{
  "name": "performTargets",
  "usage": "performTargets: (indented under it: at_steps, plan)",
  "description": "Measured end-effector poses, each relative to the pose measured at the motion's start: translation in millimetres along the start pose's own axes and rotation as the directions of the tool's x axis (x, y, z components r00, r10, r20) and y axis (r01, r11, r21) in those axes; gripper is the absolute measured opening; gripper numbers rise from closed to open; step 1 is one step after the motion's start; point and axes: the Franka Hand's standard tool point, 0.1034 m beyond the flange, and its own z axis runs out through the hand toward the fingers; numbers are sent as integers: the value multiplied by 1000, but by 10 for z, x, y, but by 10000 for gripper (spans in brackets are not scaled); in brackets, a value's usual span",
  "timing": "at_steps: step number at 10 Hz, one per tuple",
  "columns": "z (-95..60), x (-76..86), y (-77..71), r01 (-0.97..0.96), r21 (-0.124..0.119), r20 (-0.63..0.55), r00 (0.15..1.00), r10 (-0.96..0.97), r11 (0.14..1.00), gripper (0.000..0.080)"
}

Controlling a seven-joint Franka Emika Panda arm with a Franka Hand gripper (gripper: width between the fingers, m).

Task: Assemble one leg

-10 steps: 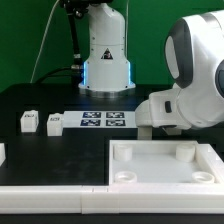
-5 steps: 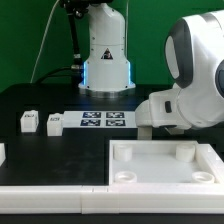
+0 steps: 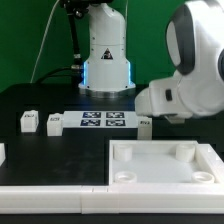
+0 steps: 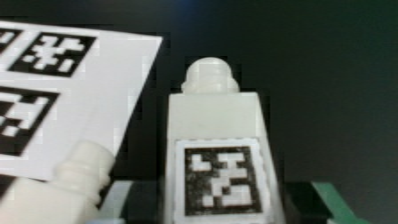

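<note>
In the wrist view my gripper [image 4: 231, 207] is shut on a leg [image 4: 221, 125], a chunky white block with a rounded peg at its far end and a square marker tag facing the camera. A finger [image 4: 135, 200] shows on each side of the block. In the exterior view this leg [image 3: 145, 124] hangs mostly hidden behind the big white wrist [image 3: 180, 95], low over the black table. Two more legs [image 3: 28, 121] [image 3: 54, 123] stand at the exterior view's left.
The marker board [image 3: 103, 121] lies mid-table and also shows in the wrist view [image 4: 71, 90]. The large white tray-like piece [image 3: 165, 178] with round sockets fills the front right. A white rounded part [image 4: 75, 178] lies beside my finger. The robot base [image 3: 105, 55] stands behind.
The arm has risen. The leg just off the marker board's right end, partly hidden before, now shows.
</note>
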Motion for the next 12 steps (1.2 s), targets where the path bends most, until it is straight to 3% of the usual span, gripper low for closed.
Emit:
performTargets:
  at_steps: [2, 5, 7, 9, 12]
  plan:
    - [-165, -161, 41, -4, 0, -6, 1000, 4, 1000, 290]
    - [-185, -142, 28, -3, -1, -23, 1000, 3, 1000, 290]
    - [-294, -38, 15, -7, 8, -226, 974, 8, 1000, 290]
    - [-374, -70, 46, -12, 9, -352, 936, 15, 1000, 290]
    - [-658, -96, 94, -2, 15, -574, 819, 10, 1000, 290]
